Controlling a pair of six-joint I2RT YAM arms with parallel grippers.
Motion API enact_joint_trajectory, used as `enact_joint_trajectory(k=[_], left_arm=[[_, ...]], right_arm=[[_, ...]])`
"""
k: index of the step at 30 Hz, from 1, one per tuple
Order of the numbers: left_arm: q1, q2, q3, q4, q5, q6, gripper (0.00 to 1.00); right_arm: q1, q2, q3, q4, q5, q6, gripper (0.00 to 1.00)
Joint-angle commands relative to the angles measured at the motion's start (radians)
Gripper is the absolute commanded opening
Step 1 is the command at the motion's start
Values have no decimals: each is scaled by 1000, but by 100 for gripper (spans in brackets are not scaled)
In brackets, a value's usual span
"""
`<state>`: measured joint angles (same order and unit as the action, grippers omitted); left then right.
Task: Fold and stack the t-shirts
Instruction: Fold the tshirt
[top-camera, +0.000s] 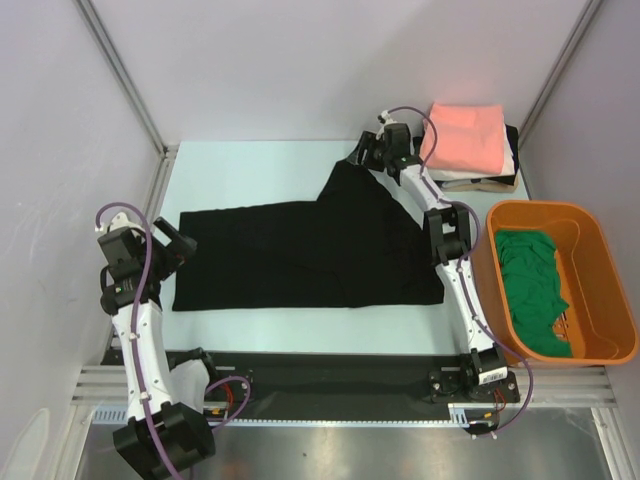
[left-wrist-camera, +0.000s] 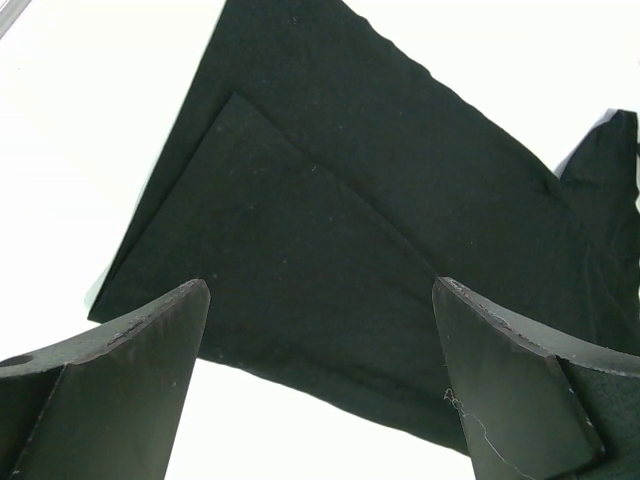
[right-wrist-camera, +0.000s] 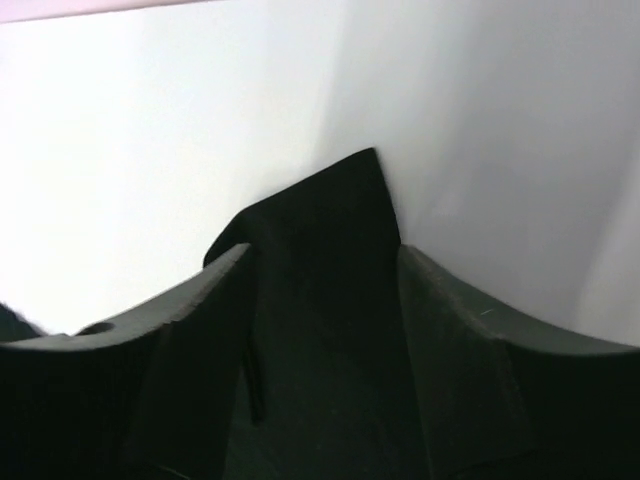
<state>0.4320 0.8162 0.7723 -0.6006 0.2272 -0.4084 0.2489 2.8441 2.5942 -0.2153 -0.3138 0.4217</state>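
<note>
A large black t-shirt (top-camera: 300, 255) lies partly folded across the middle of the table, with one corner reaching to the far right. It also shows in the left wrist view (left-wrist-camera: 330, 200). My left gripper (top-camera: 185, 245) is open and empty at the shirt's left edge, with its jaws wide apart (left-wrist-camera: 320, 285). My right gripper (top-camera: 360, 150) is over the shirt's far corner (right-wrist-camera: 330, 210). Its jaws are apart with the black cloth between them (right-wrist-camera: 322, 250). A salmon-pink t-shirt (top-camera: 463, 138) tops a folded stack, with white and tan cloth (top-camera: 490, 182) under it. A green t-shirt (top-camera: 530, 290) lies in the tub.
An orange plastic tub (top-camera: 540, 208) stands at the right edge beside the right arm. The folded stack sits at the far right corner. Grey walls and metal posts close in the table on the left, back and right.
</note>
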Motion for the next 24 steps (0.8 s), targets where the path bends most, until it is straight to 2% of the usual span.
enact_joint_trajectory(k=[1,5,7,11,15,19,22,23,24], left_arm=[[-7,-3,-2,30,-2,17,100],[-6,-5,-1,28,-5,17,100],[-7,-6,-1,28,-6,17,100],[-6,9,2,27,-8,17,100],[-7,29,8,31,-11,14,100],[-13,95,48,88,-43,-21,100],[-22,256,183,73,-89,-4,96],[-21,300,250,65,-107,11,89],[-22,404,283,50,-129,16,87]], right_arm=[[10,28,4,-25,-68,32,63],[9,24,-6,-26,-88,32,42],[1,23,-14,-18,-106,41,19],[-11,12,-42,1,-111,37,0],[-10,-43,-106,20,-133,8,0],[1,-204,-233,74,-126,6,0],[10,-294,-279,50,-130,3,0],[16,-317,-295,50,-143,11,0],[27,-346,-313,57,-149,21,0]])
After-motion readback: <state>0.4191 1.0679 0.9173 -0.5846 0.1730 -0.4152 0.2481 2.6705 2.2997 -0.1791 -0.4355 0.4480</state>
